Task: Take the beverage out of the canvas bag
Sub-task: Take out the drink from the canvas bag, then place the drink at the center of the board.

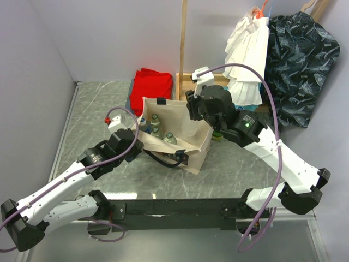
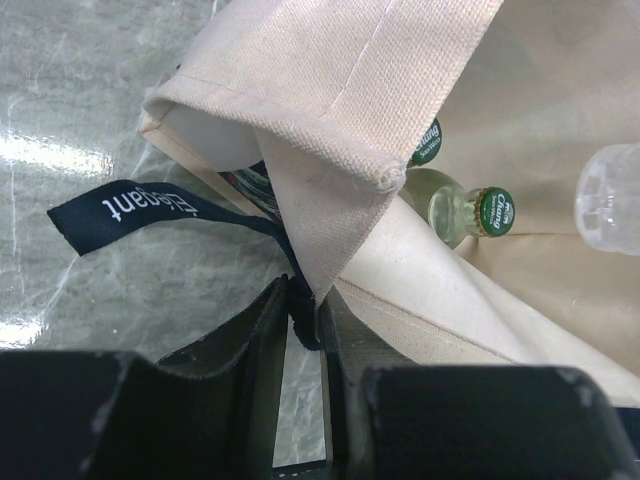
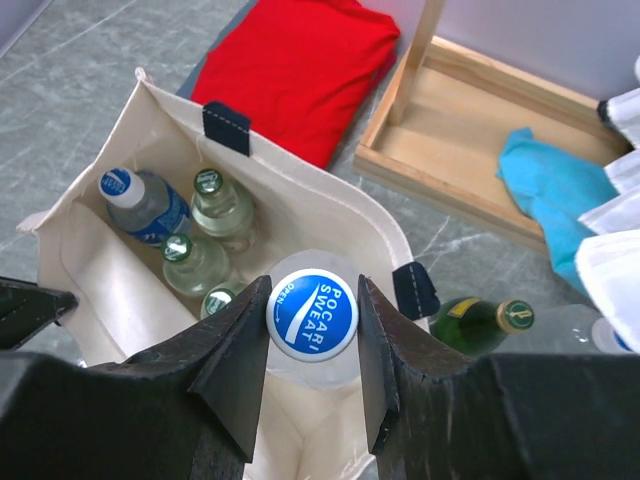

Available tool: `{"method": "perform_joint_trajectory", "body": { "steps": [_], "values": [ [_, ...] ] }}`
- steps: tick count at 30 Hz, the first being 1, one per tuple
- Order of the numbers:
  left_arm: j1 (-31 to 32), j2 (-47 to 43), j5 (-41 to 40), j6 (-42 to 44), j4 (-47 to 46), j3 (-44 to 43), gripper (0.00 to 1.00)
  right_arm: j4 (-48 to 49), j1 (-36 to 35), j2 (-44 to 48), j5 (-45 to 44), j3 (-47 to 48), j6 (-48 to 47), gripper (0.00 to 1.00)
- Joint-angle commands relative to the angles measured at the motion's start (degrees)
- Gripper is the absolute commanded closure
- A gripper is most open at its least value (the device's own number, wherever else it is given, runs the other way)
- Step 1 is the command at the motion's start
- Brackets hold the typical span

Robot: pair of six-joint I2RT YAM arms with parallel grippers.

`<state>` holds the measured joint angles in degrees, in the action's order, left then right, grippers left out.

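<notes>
Right jaws clasp the upright blue-capped clear bottle (image 3: pixel 312 318) inside the beige canvas bag (image 3: pixel 330 220)'s mouth; left jaws pinch its rim.

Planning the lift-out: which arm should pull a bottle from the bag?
Right. The right gripper is shut on the blue-capped bottle at the mouth of the canvas bag; the left gripper only pinches its edge.

Red folded cloth (image 3: pixel 300 70) lies flat on the grey marbled bench (image 1: pixel 95 103). Beside it, a wooden tray (image 3: pixel 440 195) holds a crumpled blue cloth (image 3: pixel 545 185). White garment (image 1: pixel 246 54) and dark patterned garment (image 1: pixel 300 60) hang behind.
</notes>
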<state>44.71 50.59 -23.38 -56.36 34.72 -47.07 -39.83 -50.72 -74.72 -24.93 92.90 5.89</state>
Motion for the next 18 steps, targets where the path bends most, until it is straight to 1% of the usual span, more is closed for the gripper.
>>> {"method": "perform_joint_trajectory", "body": {
  "steps": [1, 18],
  "values": [
    [0.1, 0.7, 1.0, 1.6, 1.1, -1.8, 0.76, 6.3, 0.4, 3.1, -3.8, 6.0, -2.3, 1.0],
    [0.1, 0.9, 1.1, 2.0, 0.7, -2.1, 0.76, 6.2, 0.4, 4.7, -9.1, 10.5, -4.3, 1.0]
  ]
}}
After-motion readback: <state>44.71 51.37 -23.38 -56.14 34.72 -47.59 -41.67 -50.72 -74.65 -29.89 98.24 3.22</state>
